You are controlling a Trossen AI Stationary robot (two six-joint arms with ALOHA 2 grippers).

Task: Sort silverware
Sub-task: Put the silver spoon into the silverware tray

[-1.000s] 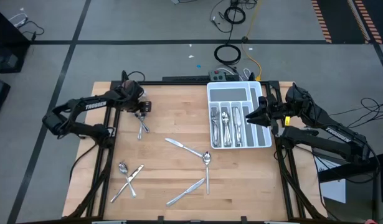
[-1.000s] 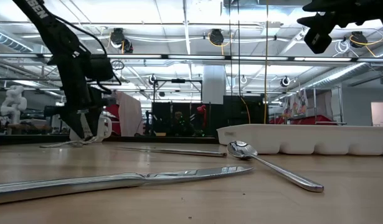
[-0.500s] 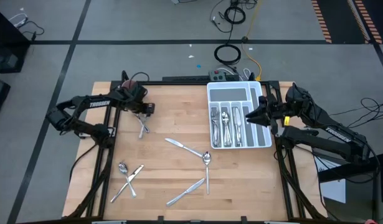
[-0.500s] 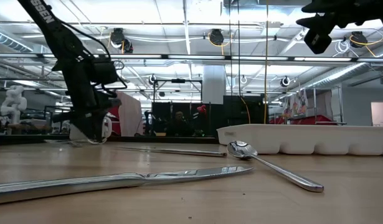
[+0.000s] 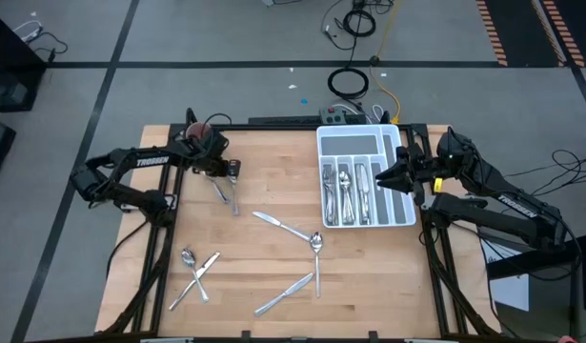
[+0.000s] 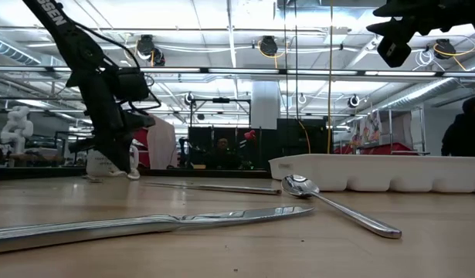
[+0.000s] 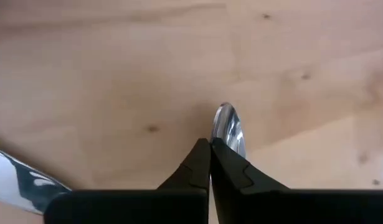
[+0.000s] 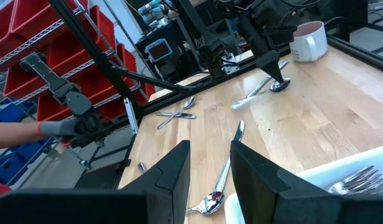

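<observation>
My left gripper (image 5: 230,172) stands at the table's far left, fingers shut, its tips (image 7: 210,144) down at a spoon (image 7: 228,124) that lies on the wood. A second piece of silverware (image 7: 17,178) lies beside it. More silverware is spread over the table: a knife (image 5: 276,224), a spoon (image 5: 316,243), another knife (image 5: 285,293), and a crossed spoon and knife (image 5: 197,268). The white divided tray (image 5: 400,171) at the far right holds several sorted pieces. My right gripper (image 5: 403,181) hovers open over the tray's right side, with nothing between its fingers (image 8: 172,180). My left gripper's shut fingertips meet at the spoon's neck, just behind the bowl (image 7: 232,138). The fingers themselves hide the place of contact. They slant down from above and from the table's left. The bowl (image 8: 281,85) rests on the table.
A mug (image 8: 306,40) stands at the far left corner behind my left gripper. The tray takes up the far right. A person (image 6: 465,127) stands beyond the table. Bare wood lies between the scattered pieces in the middle.
My left gripper has shut and has sunk a little, shifting slightly toward the table's right edge. The silverware under it has swung, and its near end now points more toward the right.
</observation>
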